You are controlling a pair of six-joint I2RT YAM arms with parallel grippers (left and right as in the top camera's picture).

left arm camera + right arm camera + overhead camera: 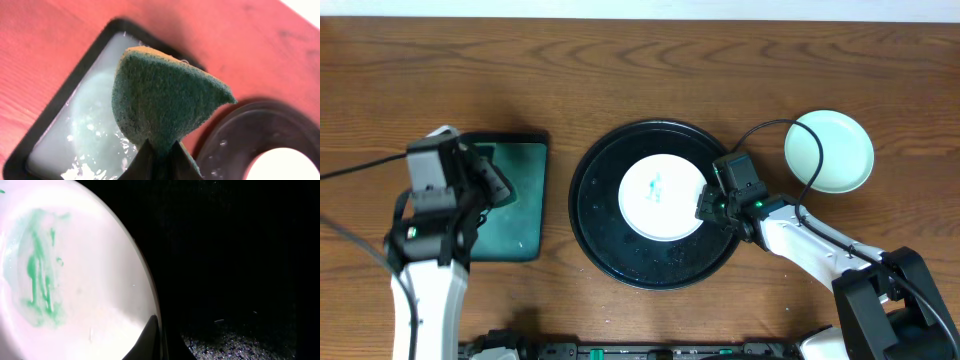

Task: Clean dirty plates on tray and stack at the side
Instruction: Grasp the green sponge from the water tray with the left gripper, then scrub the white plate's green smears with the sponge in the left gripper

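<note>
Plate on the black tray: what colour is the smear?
Green smear on white plate; clearest in right wrist view.

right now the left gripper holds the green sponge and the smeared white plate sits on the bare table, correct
No: the overhead view shows the smeared white plate on the round black tray, not the bare table. The left gripper does hold the green sponge.

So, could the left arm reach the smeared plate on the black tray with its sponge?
Probably yes: the plate lies bare at its smeared centre, and the right gripper only pinches its far rim.
</note>
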